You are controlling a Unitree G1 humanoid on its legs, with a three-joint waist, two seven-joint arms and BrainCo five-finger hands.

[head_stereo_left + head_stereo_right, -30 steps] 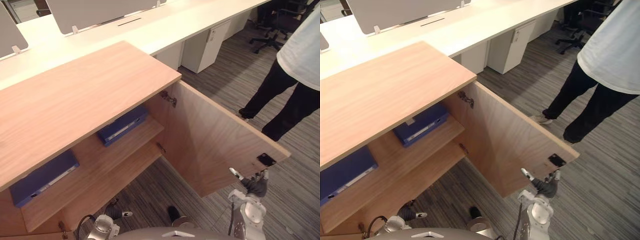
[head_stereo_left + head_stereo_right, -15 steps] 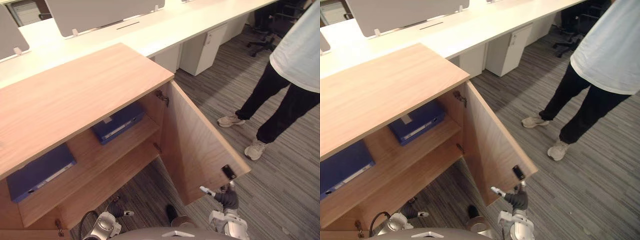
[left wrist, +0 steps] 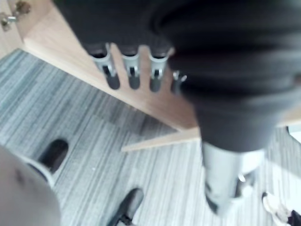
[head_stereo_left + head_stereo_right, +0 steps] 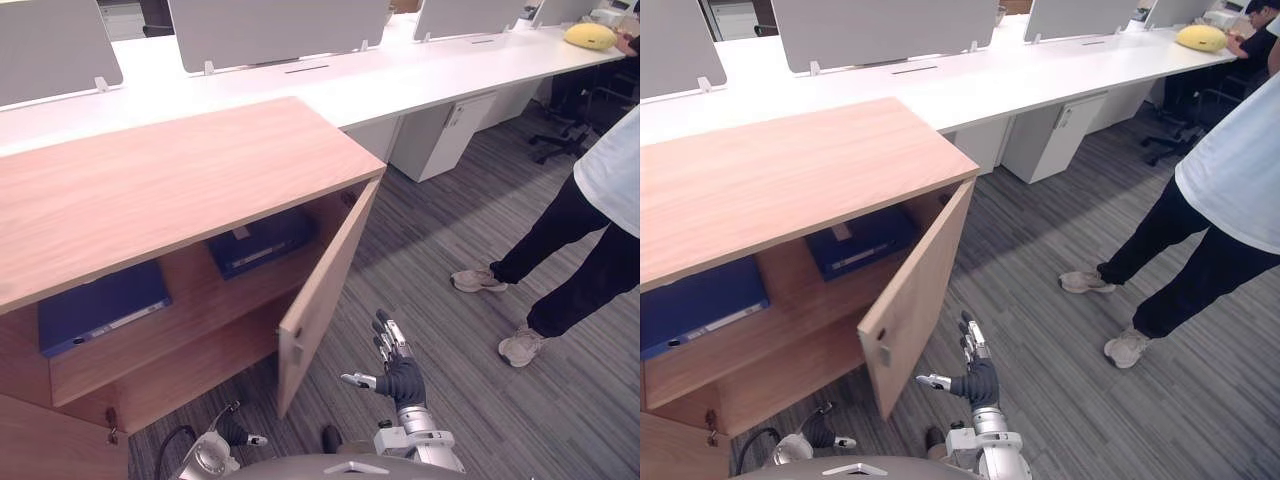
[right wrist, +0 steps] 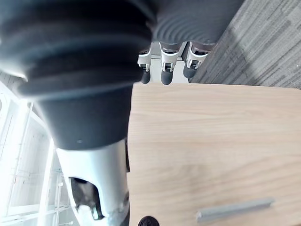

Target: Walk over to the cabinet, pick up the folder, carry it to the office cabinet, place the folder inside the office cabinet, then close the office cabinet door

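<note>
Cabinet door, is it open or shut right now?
Partly open: the door stands angled out from the cabinet, two blue folders visible inside. The right hand, fingers straight, is beside it, not touching.

Nothing readable from where I'm standing, tbh. The left blue folder (image 4: 100, 303) and the right blue folder (image 4: 262, 240) on the shelf (image 4: 190, 310) of the office cabinet (image 4: 180, 180) each carry a pale strip along the spine, but any print on those strips is way too small to make out.
</note>
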